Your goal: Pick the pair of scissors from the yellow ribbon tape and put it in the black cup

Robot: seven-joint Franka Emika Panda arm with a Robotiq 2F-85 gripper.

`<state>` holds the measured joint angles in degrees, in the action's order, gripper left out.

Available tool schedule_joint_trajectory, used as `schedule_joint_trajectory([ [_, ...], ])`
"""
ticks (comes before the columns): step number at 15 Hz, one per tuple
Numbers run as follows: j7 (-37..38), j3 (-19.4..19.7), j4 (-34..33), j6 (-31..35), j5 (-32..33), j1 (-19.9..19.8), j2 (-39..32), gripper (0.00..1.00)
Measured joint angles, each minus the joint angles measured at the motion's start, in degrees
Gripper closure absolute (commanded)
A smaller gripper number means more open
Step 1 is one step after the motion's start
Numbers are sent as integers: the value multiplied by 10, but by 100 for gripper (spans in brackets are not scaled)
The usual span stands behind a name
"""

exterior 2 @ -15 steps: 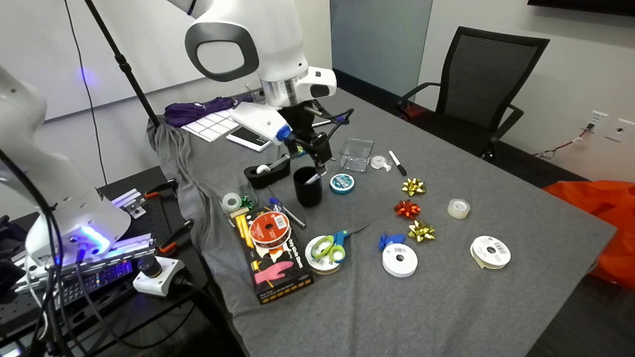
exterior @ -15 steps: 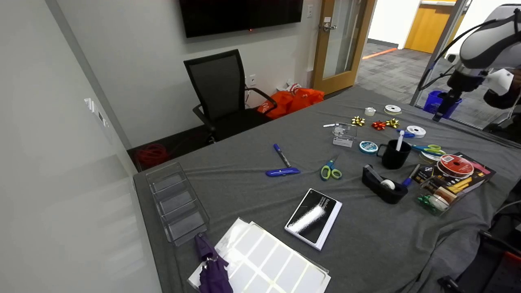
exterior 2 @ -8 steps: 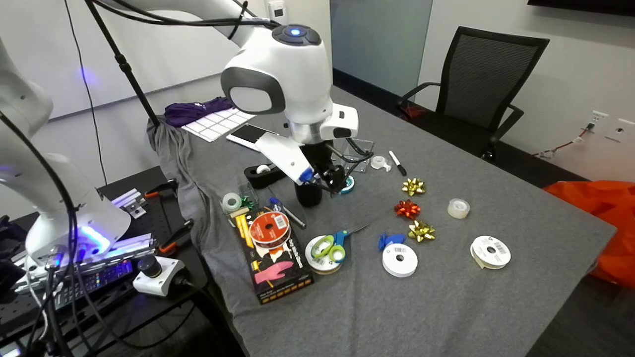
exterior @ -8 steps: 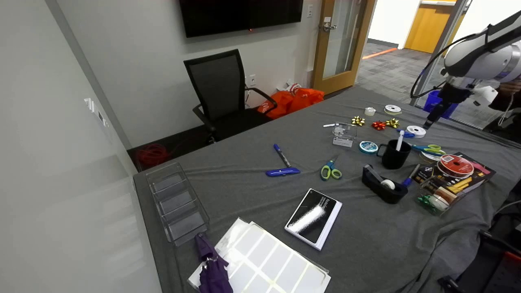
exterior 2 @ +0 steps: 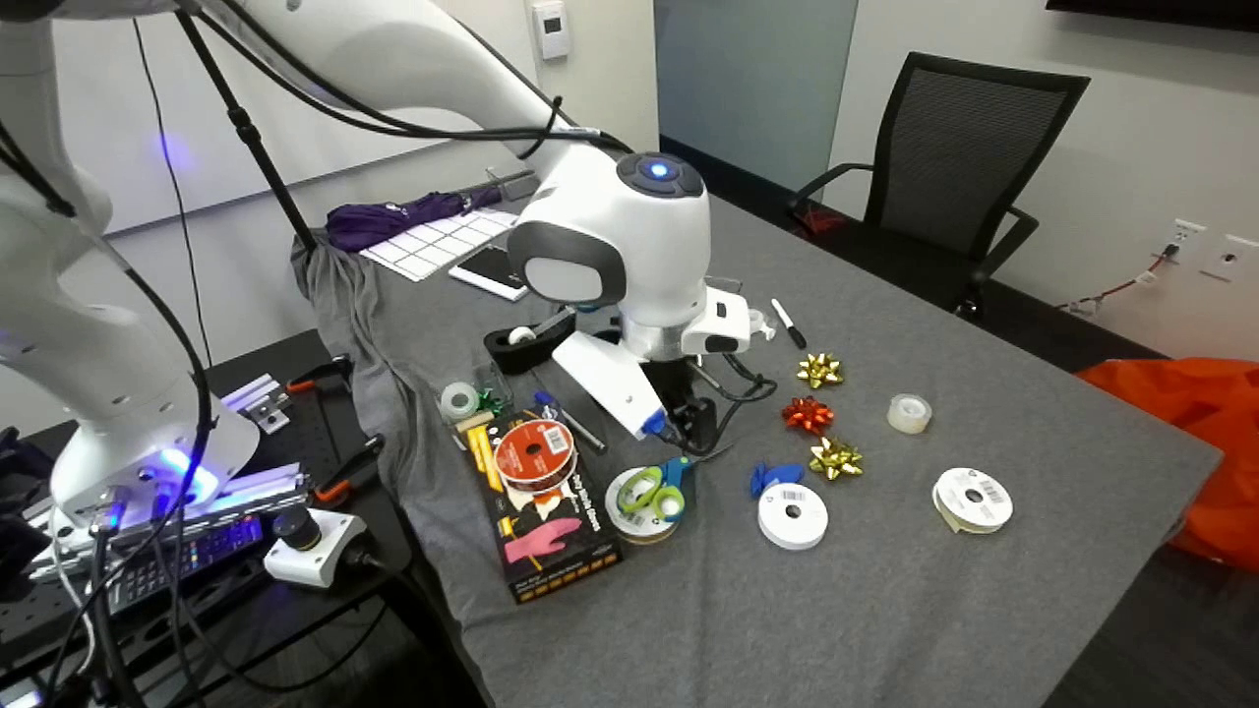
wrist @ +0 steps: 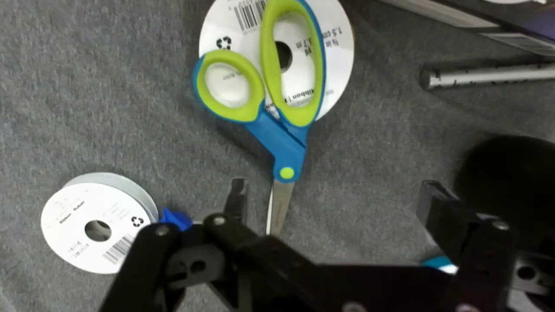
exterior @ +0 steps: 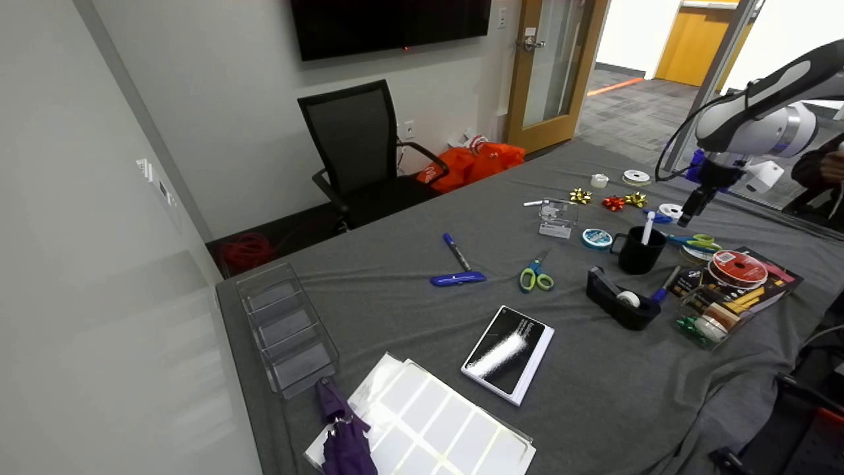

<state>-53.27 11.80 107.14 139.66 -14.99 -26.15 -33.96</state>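
gripper [wrist: 336,197] spread above scissors [wrist: 284,143]; these lie partly on a white-labelled ribbon roll [wrist: 339,56]; black cup [exterior: 636,258] left of them in an exterior view

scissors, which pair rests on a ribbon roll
The pair beside the black box, handles over a white-labelled roll; the other pair lies wholly on the cloth.

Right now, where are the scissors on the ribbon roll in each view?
In an exterior view: scissors toward the right, just right of the black cup.
In an exterior view: scissors a little below centre.
In the wrist view: scissors upper middle, blade ends behind the gripper.
Shared landmark: the ribbon roll under their handles.
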Motion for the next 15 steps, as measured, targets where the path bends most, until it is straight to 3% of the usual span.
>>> schedule_joint_trajectory([
  [7,-2,-27,-31,22,20,-40,-72,0],
  [15,-2,-40,-65,23,40,-55,-94,0],
])
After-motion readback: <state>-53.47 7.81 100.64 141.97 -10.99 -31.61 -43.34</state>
